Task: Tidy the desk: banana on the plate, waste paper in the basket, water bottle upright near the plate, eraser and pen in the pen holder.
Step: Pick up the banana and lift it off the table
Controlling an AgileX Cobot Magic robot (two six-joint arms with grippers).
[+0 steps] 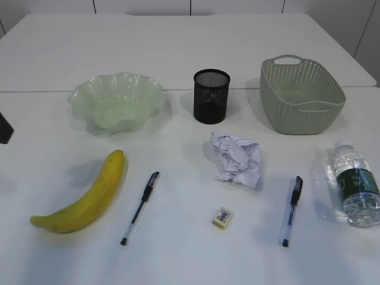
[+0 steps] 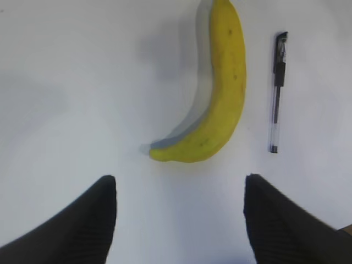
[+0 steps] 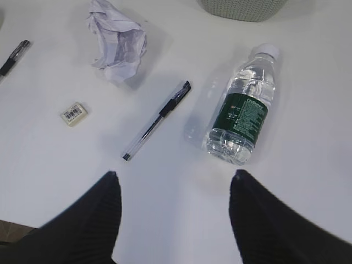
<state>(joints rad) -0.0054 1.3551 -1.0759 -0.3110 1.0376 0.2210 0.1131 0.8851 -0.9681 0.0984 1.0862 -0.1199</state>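
A yellow banana (image 1: 89, 196) lies front left; it also shows in the left wrist view (image 2: 220, 93). The pale green wavy plate (image 1: 116, 101) stands behind it. The black mesh pen holder (image 1: 211, 95) and the green basket (image 1: 300, 95) stand at the back. Crumpled waste paper (image 1: 237, 159) (image 3: 118, 41), a small eraser (image 1: 222, 218) (image 3: 73, 114), two pens (image 1: 140, 206) (image 1: 291, 209) and a water bottle (image 1: 355, 184) (image 3: 242, 113) lying on its side are on the table. My left gripper (image 2: 179, 187) is open above the table just short of the banana's tip. My right gripper (image 3: 173, 181) is open, short of the right pen (image 3: 159, 118) and the bottle.
The white table's far edge and seam run behind the plate. A dark piece of the left arm (image 1: 5, 127) shows at the left edge of the exterior view. The left pen also shows in the left wrist view (image 2: 276, 91).
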